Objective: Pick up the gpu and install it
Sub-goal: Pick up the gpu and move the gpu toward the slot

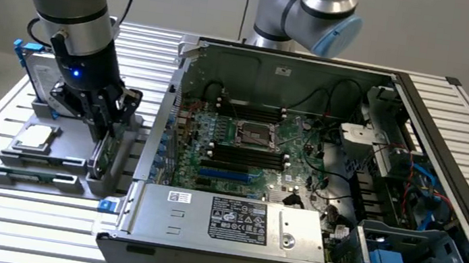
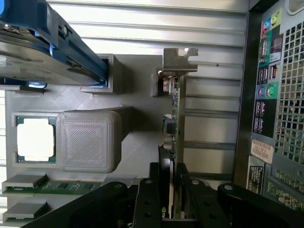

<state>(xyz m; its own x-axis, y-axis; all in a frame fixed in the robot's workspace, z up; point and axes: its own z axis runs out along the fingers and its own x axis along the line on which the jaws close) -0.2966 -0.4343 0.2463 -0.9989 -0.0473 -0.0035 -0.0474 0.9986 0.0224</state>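
Both fingers (image 2: 154, 199) of the claw (image 2: 172, 190) sit flat against opposite faces of the gpu (image 2: 174, 118), so the claw is at a narrow setting and clamped on the card. Gpu stands on edge in a slot of the grey printed holder (image 2: 137, 90), silver end bracket (image 2: 178, 59) at the end away from the claw, not lifted out. Exterior view: claw (image 1: 106, 129) comes straight down on the gpu (image 1: 100, 155) at the holder's edge nearest the open PC case (image 1: 452, 133), just beside the case wall. Same holder also carries the processor chip (image 1: 35, 136) lying flat, the hard drive in its blue frame (image 1: 34, 68) behind it, and memory sticks (image 1: 29, 177) in front; the claw touches none of them. Holder sits on the slatted aluminium desk (image 1: 6, 210), on the exterior view's left of the case. Case lies on its side, lid off, motherboard (image 1: 242, 146) exposed, power supply (image 1: 232, 220) along the near edge. Second arm (image 1: 310, 9) parked behind the case, well apart from the gpu.
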